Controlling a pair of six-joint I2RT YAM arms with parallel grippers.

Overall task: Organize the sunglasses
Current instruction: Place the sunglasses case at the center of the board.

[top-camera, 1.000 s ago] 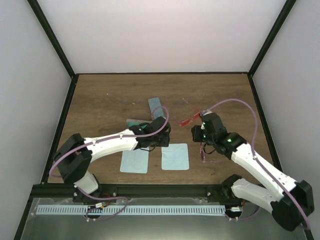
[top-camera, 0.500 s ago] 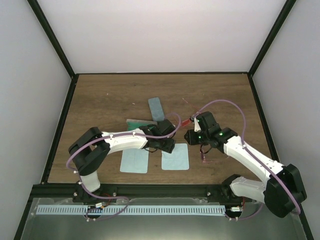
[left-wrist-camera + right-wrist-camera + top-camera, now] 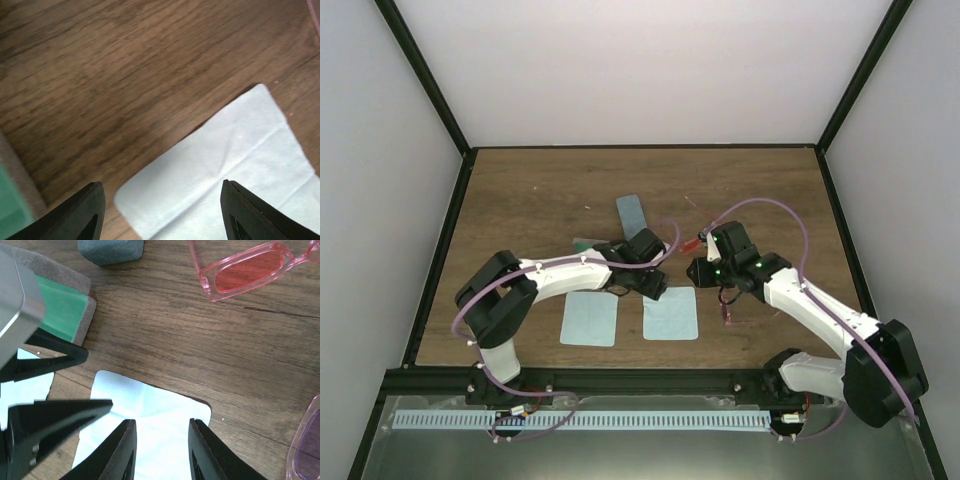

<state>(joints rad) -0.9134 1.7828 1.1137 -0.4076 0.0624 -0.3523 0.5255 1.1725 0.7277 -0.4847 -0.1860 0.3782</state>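
Teal cloth (image 3: 150,405) sits under both claws: your left gripper (image 3: 160,190) gapes wide, empty; your right gripper (image 3: 161,425) is narrowly parted, empty. The red-orange sunglasses (image 3: 245,272) lie beyond the cloth, the pink sunglasses (image 3: 305,440) just right of it. Neither of the 2 looks stowed; next, likely reach for 1 frame.

Top cam: high, behind arm bases, looks down over whole table (image 3: 520,190). Wrist cams: close, pointing down at wood. All three share right-side cloth (image 3: 670,313); right wrist also catches left gripper (image 3: 98,379).
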